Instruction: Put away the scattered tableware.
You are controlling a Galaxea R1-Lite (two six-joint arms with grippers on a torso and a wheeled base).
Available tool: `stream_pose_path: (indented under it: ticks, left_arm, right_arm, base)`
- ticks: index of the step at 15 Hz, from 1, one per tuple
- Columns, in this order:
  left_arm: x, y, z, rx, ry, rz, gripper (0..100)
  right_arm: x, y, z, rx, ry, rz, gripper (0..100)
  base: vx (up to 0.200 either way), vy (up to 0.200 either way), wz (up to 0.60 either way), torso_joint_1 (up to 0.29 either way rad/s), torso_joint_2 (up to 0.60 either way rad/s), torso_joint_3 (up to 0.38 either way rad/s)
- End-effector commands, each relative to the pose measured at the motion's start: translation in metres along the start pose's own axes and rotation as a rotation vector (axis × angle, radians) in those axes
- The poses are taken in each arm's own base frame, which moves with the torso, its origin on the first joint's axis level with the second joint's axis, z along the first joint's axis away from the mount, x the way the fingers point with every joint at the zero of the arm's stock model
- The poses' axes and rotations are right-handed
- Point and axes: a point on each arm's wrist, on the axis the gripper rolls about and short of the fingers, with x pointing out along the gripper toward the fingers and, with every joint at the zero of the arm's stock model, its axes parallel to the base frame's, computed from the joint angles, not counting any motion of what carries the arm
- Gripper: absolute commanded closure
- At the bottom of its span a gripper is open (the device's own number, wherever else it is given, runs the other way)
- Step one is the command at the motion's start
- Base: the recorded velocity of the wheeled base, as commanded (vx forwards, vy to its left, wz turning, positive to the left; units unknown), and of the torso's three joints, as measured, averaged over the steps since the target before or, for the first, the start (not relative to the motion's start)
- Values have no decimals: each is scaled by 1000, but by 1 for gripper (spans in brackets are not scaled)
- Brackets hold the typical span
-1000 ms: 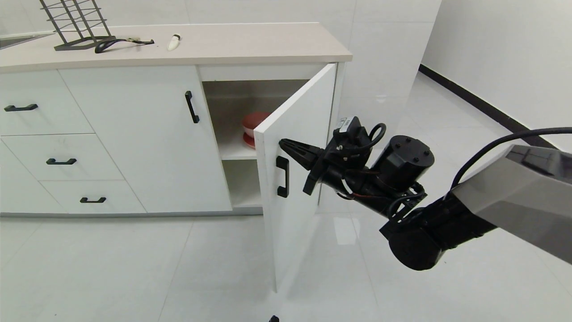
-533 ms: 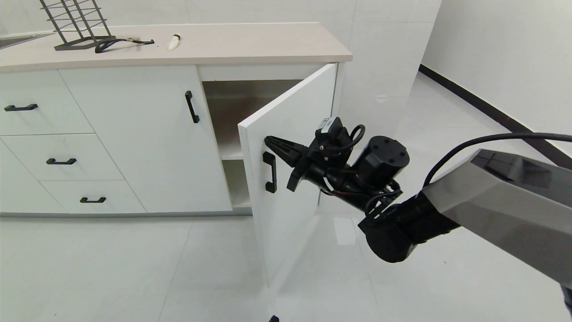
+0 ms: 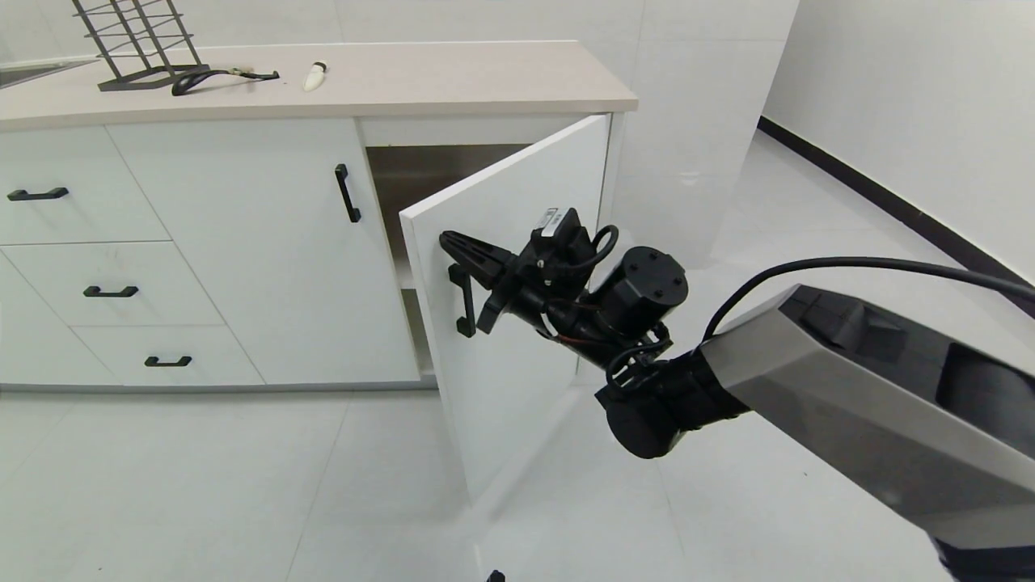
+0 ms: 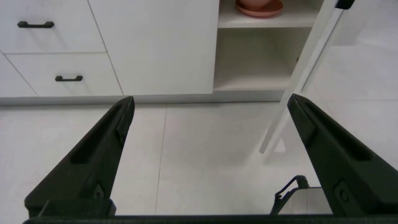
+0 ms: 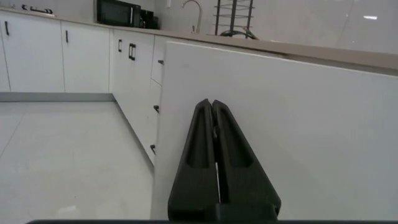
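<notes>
The right gripper is showing as a black, ribbed wedge. Its two fingers are pressing flat together with nothing between them. The tip is lying at the smooth white face of the cabinet door, just above the slim black bar handle. From the right wrist camera the same closed tip is pointing at the flat door panel.

The left gripper is hanging over the glossy tiled floor, its two dark tapered fingers spread wide and holding nothing. A round pink bowl is sitting on the upper shelf inside the cabinet. On the pale matte countertop a wire rack is standing, and a black-handled utensil and a small white piece are lying.

Since a second ago the door has been swinging toward shut, with the right gripper travelling leftward along with it. The bowl, showing in the head view then, is now being covered there by the door.

The bowl is being cut off by the edge of the left wrist picture. Whether the right tip is actually touching the door is hard to make out.
</notes>
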Motion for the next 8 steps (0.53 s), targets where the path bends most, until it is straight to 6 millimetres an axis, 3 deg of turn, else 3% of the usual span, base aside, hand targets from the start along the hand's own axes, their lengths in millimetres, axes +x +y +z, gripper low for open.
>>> stream_pose_path:
  ticks: [1,5,8]
  left_arm:
    - [0,0,0,0,2,0,0]
    - [0,0,0,0,2,0,0]
    - [0,0,0,0,2,0,0]
  right_arm:
    - [4,6,-10,8,-2,13,100]
    - [7,7,-7,7,-18,16,100]
    - [-4,1,31,10,-27,2,100]
  base:
    - [0,0,0,0,0,0]
    - [0,0,0,0,0,0]
    - [0,0,0,0,0,0]
